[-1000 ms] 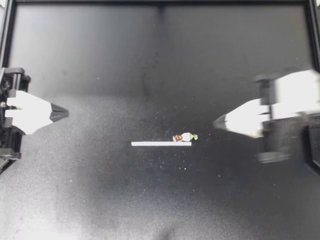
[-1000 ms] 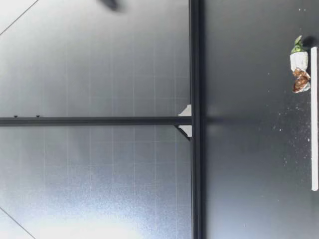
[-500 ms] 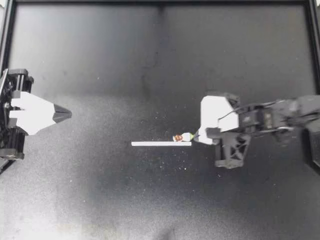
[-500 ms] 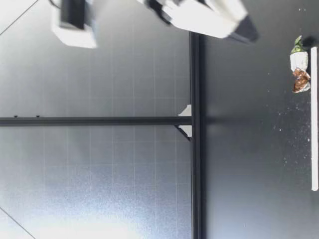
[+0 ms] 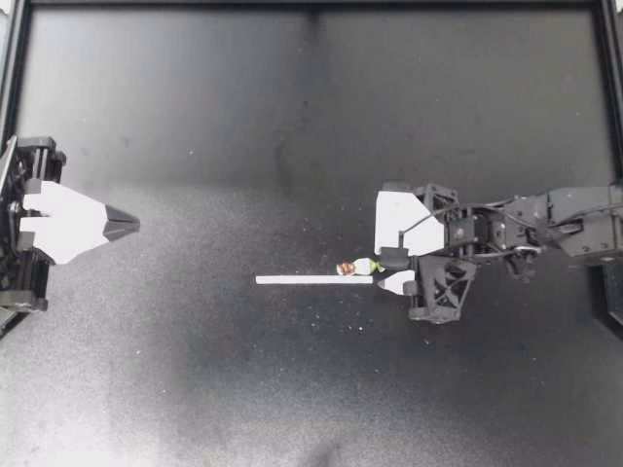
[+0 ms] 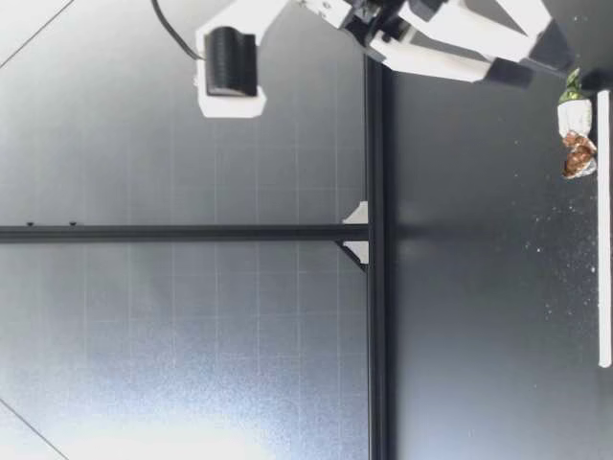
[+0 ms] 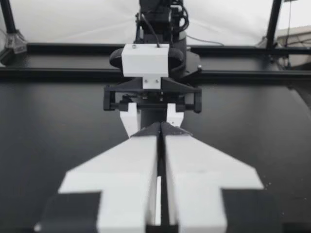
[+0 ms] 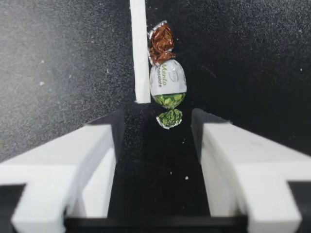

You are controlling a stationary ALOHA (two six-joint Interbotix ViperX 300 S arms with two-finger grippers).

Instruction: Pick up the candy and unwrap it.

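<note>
progress: nothing done yet tbh, candy [image 5: 358,266] lies fully wrapped on the tabletop [image 5: 292,117], middle of frame; grab and unwrap both left.
right tool [image 5: 384,268]: spread wide, empty.
candy vs tool: green twist sits just between its tips, untouched far as I can see; body just ahead, alongside a white strip [image 5: 311,280].
left tool [image 5: 134,225]: pressed together, far-left edge, well apart.
</note>
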